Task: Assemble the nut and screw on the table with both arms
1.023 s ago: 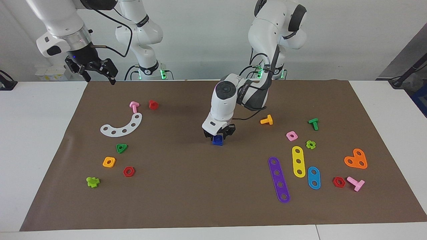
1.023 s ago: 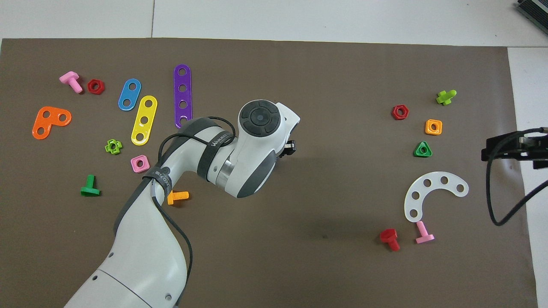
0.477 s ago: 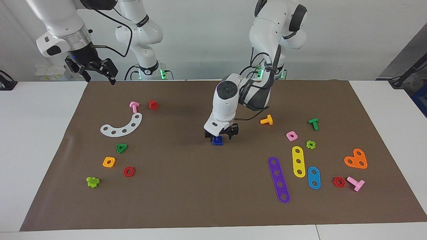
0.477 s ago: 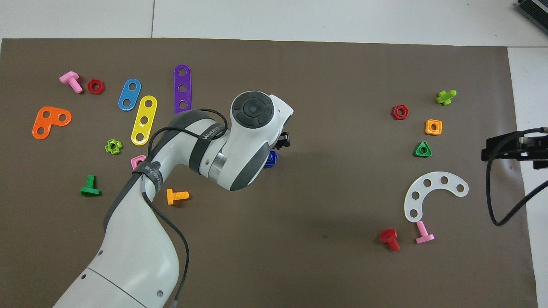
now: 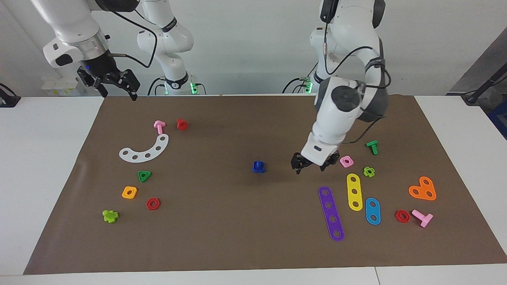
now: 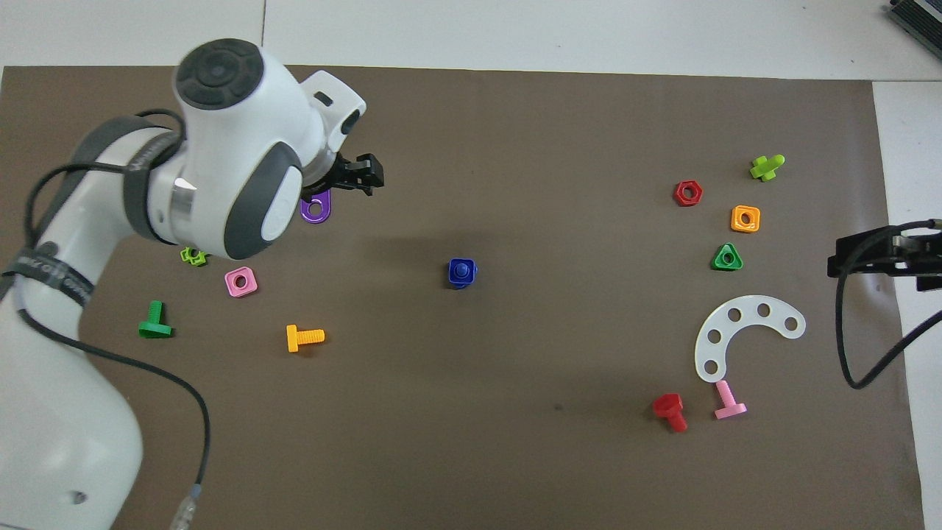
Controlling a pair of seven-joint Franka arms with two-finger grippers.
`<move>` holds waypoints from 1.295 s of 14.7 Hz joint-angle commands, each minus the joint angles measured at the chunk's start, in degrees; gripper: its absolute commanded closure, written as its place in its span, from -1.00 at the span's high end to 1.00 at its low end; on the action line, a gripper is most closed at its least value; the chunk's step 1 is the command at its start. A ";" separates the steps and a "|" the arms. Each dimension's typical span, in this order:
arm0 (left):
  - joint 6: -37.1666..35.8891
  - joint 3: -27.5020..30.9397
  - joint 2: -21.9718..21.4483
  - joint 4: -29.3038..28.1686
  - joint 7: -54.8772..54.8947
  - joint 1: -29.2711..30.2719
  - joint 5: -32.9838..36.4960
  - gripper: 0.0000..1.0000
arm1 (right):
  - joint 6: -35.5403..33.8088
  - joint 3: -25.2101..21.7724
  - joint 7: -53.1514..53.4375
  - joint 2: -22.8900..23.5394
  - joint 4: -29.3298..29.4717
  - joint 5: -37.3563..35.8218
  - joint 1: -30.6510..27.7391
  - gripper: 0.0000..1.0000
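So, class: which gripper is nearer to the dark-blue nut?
The left gripper: it is raised above the table, moving away from the nut, toward the left arm's end. The right gripper waits raised at the mat's corner.

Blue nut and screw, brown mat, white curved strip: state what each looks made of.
Nut and screw: likely moulded plastic, uniform saturated blue, rounded edges. Mat: matte brown, thin and flat with faint creases, probably paper or felt; hard to tell. Curved strip: flat white plastic by its look, punched with round holes.

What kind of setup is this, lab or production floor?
Likely a robotics lab: two white Franka arms at a white table with a brown mat strewn with colourful plastic toy nuts, screws and plates.
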 commanded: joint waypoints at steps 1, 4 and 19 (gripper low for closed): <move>-4.81 -0.33 -5.99 -3.66 7.46 6.08 -0.96 0.87 | 0.99 0.44 0.33 -1.41 -1.57 1.00 -0.46 1.00; -11.23 -0.33 -10.83 -4.02 15.29 12.42 -0.96 0.87 | 0.99 0.44 0.33 -1.42 -1.57 1.00 -0.46 1.00; -16.26 -0.85 -20.25 -5.87 16.10 13.58 4.66 0.98 | 0.99 0.44 0.33 -1.41 -1.57 1.00 -0.46 1.00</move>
